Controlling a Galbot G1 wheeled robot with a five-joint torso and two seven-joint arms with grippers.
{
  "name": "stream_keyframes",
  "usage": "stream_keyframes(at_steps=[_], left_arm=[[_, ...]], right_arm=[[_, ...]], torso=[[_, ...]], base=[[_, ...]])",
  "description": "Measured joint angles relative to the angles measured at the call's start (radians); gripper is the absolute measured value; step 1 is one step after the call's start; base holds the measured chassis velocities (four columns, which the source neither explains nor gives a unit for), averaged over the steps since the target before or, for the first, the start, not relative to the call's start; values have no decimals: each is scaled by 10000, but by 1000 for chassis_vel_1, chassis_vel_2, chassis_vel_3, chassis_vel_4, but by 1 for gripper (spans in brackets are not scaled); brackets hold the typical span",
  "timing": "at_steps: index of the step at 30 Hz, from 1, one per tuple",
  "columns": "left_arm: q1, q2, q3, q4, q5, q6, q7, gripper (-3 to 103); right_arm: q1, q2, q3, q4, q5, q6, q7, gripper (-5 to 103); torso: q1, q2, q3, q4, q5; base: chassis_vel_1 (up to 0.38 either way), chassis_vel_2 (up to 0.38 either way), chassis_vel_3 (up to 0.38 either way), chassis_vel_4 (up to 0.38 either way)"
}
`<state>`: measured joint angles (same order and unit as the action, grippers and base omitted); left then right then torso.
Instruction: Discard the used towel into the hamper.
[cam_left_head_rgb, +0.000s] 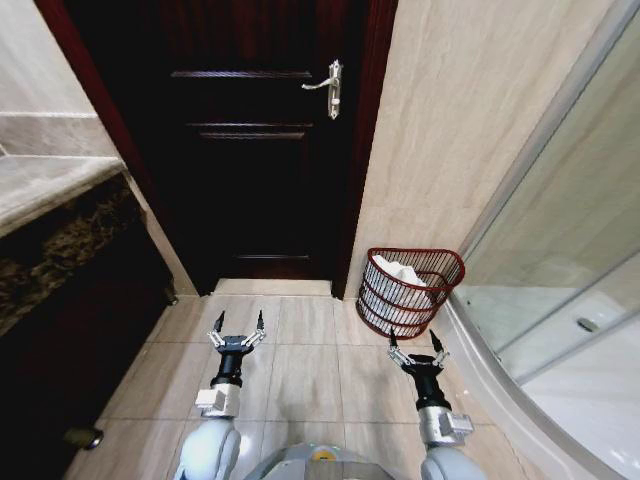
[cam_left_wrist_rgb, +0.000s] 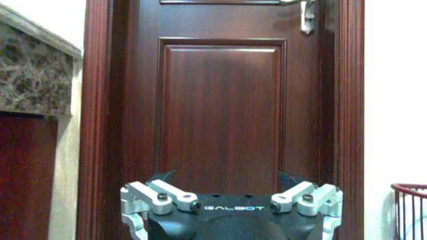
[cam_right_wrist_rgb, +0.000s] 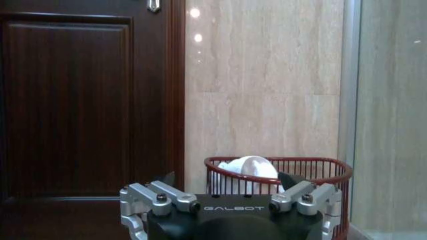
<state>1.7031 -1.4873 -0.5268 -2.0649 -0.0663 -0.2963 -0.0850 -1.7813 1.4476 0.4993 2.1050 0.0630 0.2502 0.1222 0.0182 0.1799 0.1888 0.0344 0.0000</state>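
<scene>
The hamper (cam_left_head_rgb: 410, 292) is a reddish-brown wire basket standing on the tile floor against the beige wall, just right of the door. A white towel (cam_left_head_rgb: 401, 271) lies inside it, bunched up and showing above the rim. In the right wrist view the hamper (cam_right_wrist_rgb: 280, 172) stands straight ahead with the towel (cam_right_wrist_rgb: 248, 166) in it. My right gripper (cam_left_head_rgb: 413, 341) hangs open and empty a short way in front of the hamper. My left gripper (cam_left_head_rgb: 240, 320) is open and empty over the floor, facing the door. The hamper's rim (cam_left_wrist_rgb: 410, 189) shows in the left wrist view.
A dark wooden door (cam_left_head_rgb: 255, 140) with a metal handle (cam_left_head_rgb: 330, 88) is shut ahead. A stone-topped counter (cam_left_head_rgb: 50, 190) with a dark cabinet runs along the left. A curved glass shower enclosure (cam_left_head_rgb: 560, 300) stands at the right. Tile floor (cam_left_head_rgb: 310, 370) lies between the arms.
</scene>
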Motion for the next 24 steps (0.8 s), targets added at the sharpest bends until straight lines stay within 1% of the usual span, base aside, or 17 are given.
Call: stream_keyframes(at_steps=[9, 24], left_arm=[[84, -13, 19, -7, 31, -91, -25, 100], [-10, -10, 67, 84, 40, -92, -25, 100]], right_arm=[[-109, -33, -59, -31, -1, 260, 76, 100], [-106, -95, -170, -12, 27, 249, 428, 100]], torso=[[1, 0, 3, 0, 1], [4, 0, 4, 0, 0]], base=[[27, -2, -22, 2], [3, -3, -5, 4]])
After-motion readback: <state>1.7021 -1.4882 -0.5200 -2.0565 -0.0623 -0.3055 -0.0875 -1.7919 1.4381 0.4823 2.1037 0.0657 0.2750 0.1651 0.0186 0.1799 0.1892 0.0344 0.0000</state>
